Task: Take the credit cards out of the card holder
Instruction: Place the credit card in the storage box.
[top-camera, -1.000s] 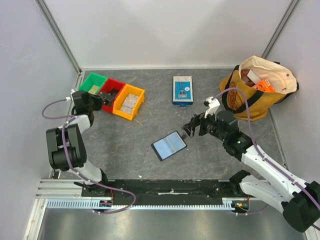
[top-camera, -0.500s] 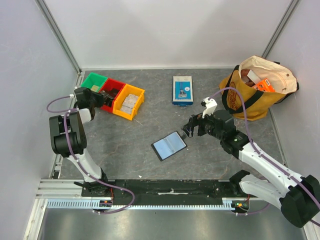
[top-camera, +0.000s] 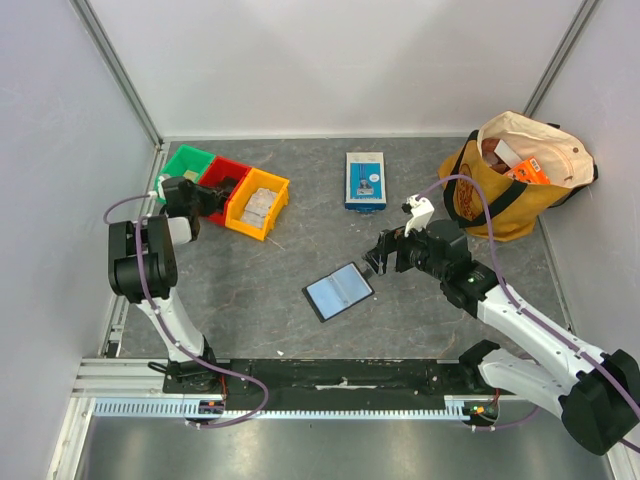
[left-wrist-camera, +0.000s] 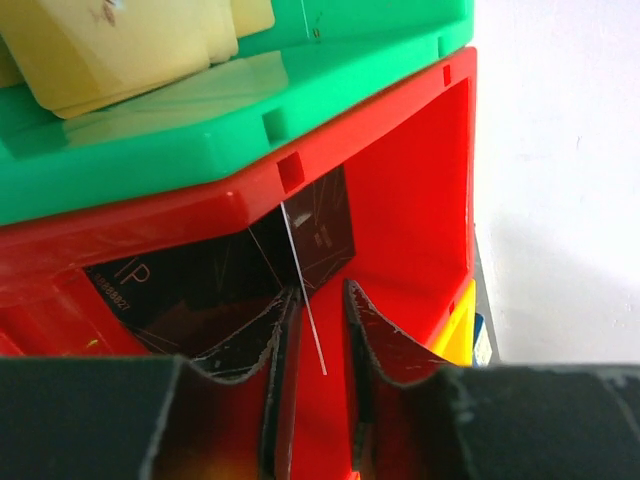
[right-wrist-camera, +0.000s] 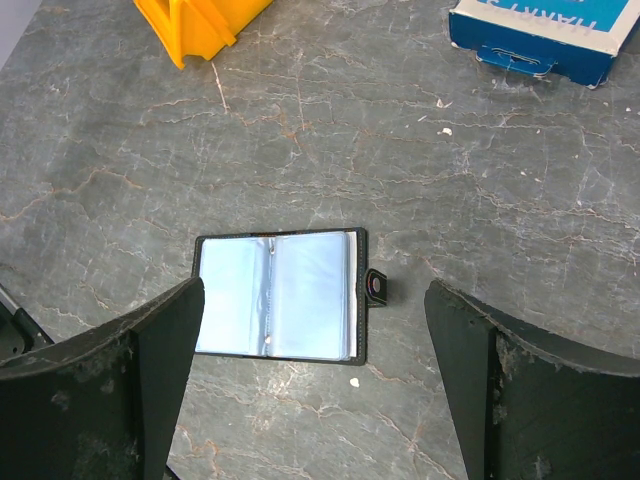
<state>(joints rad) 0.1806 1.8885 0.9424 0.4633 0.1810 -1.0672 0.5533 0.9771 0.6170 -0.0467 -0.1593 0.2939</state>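
Observation:
The card holder (top-camera: 338, 290) lies open on the table, its bluish-grey pockets (right-wrist-camera: 275, 295) facing up and its snap tab (right-wrist-camera: 377, 287) to the right. My right gripper (top-camera: 375, 257) hovers just above and right of it, open wide (right-wrist-camera: 312, 290), and holds nothing. My left gripper (top-camera: 213, 193) reaches into the red bin (left-wrist-camera: 420, 180). Its jaws (left-wrist-camera: 320, 290) stand a little apart, with a thin dark credit card (left-wrist-camera: 322, 228) beyond them in the bin. Another black card (left-wrist-camera: 190, 290) lies in the same bin.
A green bin (top-camera: 187, 164) with pale yellow cards (left-wrist-camera: 130, 50) and a yellow bin (top-camera: 258, 203) flank the red one. A blue-and-white box (top-camera: 365, 180) lies at the back centre. A yellow-and-cream bag (top-camera: 515, 175) sits at the back right. Walls enclose the table.
The left arm has swung its gripper rightward over the red bin, and its jaws have parted from shut. The right gripper crept slightly left, then held still above the holder.

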